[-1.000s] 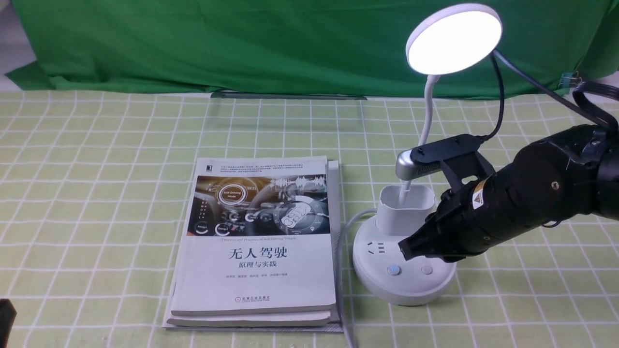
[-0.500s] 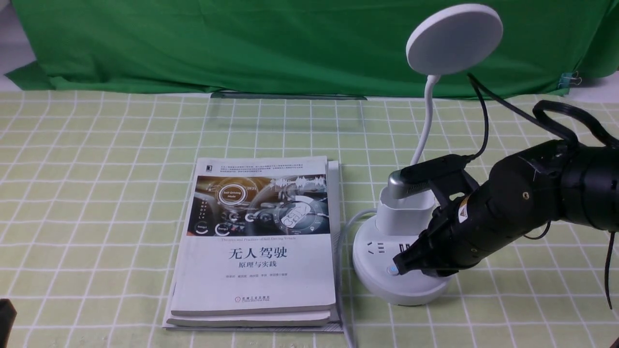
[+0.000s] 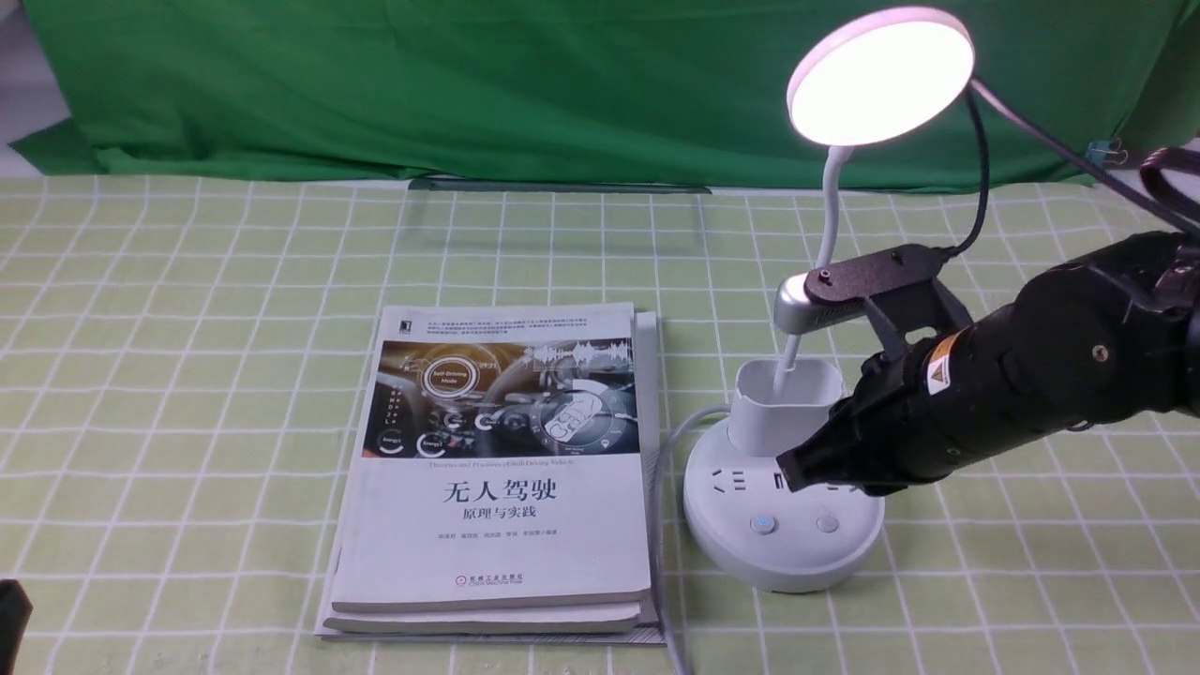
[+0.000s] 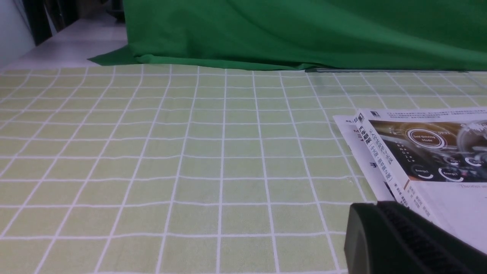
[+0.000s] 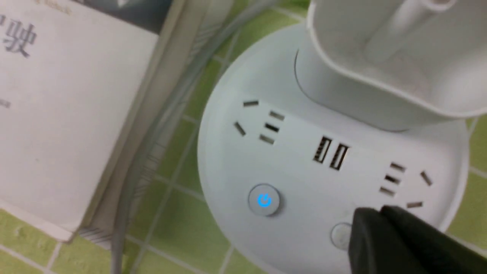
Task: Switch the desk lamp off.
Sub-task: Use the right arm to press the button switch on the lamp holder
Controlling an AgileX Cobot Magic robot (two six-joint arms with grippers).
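The lamp (image 3: 786, 408) stood on the bench (image 3: 187, 375) at your right side, just beside the book (image 3: 497, 525). You did not need to take hold of it. The base (image 3: 741, 553) looked broad and heavy enough to stay in place under a light push. The neck (image 3: 825, 234) was thin and bendy and the head (image 3: 879, 77) sat high, so a knock from the arm could sway it. I judged that the place to touch was the button with the blue mark (image 3: 764, 524), pressed straight down with a short, soft tap. The plastic looked hard and smooth, so a slanted tip could slide off.

The right pincer (image 3: 792, 472) was pressed together, holding nothing. It hung over the sockets (image 3: 731, 483), apart from both buttons. Of the left pincer (image 4: 399, 239) only a dark piece showed, and it was shut on nothing.

Half a second earlier the tip was down on the blue button and the head was dark. Now the head glowed again, as it did one second earlier, and the pincer had lifted. So the task was not finished.
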